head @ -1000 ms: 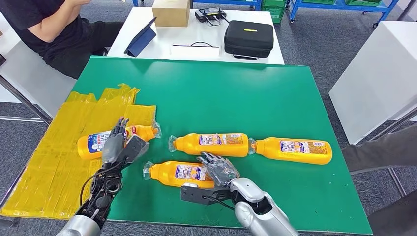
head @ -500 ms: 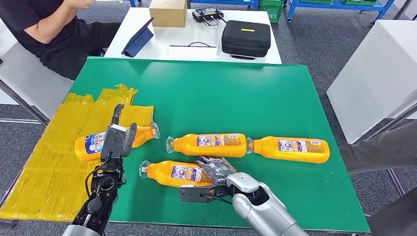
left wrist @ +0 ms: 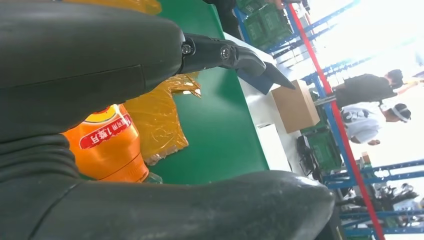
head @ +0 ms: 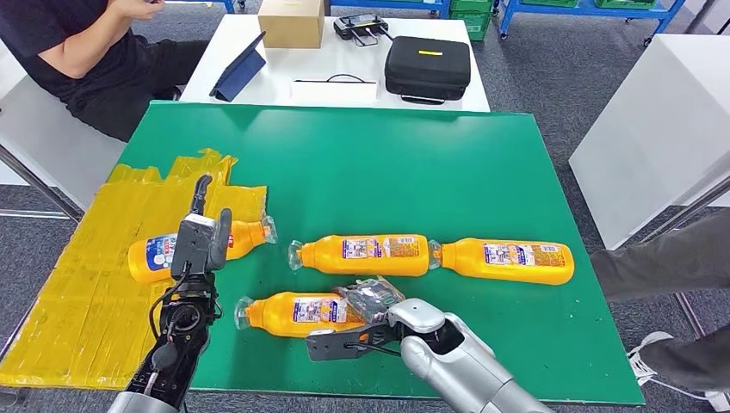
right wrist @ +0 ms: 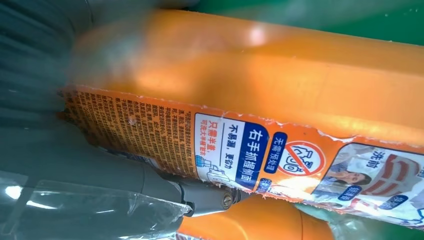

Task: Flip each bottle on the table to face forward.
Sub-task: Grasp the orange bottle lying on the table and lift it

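Green table [head: 413,163]: four orange bottles [head: 370,255], lying flat.

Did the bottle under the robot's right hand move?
Yes. The near bottle slid toward the robot's left: its cap end was already past the middle bottle's cap before and now sits a little further past it. The right hand rests on it.

Four orange bottles [head: 361,255] carry printed labels, mostly orange and white with blue patches; the one at nine o'clock [head: 163,254] shows a blue and white label. The table [head: 413,163] is green, its nine o'clock side covered by crinkled yellow sheeting [head: 77,292].
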Controlling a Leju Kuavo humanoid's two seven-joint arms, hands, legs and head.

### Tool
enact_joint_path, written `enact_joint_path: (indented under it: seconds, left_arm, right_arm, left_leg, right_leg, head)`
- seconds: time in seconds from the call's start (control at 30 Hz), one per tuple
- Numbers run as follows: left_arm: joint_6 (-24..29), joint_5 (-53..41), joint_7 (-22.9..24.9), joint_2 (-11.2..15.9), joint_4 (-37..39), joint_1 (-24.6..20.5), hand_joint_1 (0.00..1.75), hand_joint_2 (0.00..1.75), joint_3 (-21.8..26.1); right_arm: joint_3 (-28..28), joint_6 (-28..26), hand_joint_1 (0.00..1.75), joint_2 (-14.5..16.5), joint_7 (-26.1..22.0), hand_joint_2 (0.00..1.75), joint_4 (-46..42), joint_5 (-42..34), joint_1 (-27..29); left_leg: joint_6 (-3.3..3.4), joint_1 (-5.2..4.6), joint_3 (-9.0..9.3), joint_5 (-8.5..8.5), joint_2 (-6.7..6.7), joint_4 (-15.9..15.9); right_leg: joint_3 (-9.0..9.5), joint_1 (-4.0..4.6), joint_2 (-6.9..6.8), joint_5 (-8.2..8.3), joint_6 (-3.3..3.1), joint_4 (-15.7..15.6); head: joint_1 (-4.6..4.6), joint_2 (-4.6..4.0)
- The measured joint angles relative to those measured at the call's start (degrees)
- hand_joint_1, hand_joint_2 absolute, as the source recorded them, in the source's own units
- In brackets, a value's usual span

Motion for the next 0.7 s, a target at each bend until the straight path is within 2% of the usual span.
enact_joint_path:
  seconds: [0.37, 0.5, 0.6, 0.7]
  left_arm:
    - [-1.88, 8.76, 0.69, 0.04, -0.76, 0.29, 0.00, 0.00, 0.08]
    - [-8.58, 22.13, 2.33, 0.00, -2.21, 1.56, 0.00, 1.75, 1.23]
    - [-15.06, 34.57, 3.79, 0.02, -4.80, 4.47, 0.00, 1.75, 3.12]
    - [-18.80, 41.53, 4.23, 0.27, -7.86, 7.77, 0.00, 1.75, 5.17]
  right_arm:
    - [1.07, -1.35, 1.75, -0.10, 1.54, 1.75, 0.49, -2.24, -0.43]
    - [-1.65, -6.55, 1.75, -0.63, 2.02, 1.75, -1.33, -9.25, 1.22]
    - [-8.61, -9.30, 1.75, -2.59, 2.21, 1.75, -8.57, -15.11, 6.16]
    - [-16.85, -10.46, 1.75, -4.74, 0.59, 1.75, -18.28, -18.12, 12.62]
  left_leg:
    - [-0.04, 0.03, 0.01, -0.02, 0.04, 0.00]
    - [-0.04, 0.04, -0.01, -0.02, 0.03, 0.00]
    - [0.01, 0.02, -0.25, 0.03, -0.18, 0.01]
    - [0.04, -0.01, -0.62, 0.05, -0.32, 0.03]
  right_leg:
    - [0.01, 0.02, 0.04, -0.04, -0.06, 0.00]
    - [0.01, 0.02, 0.04, -0.04, -0.06, 0.00]
    - [-0.10, 0.00, -0.08, -0.02, -0.01, 0.00]
    - [-0.38, -0.02, -0.20, 0.01, 0.04, 0.01]
  head:
    - [0.00, 0.00]
    - [-0.01, 0.00]
    - [0.01, 0.00]
    - [0.01, 0.00]
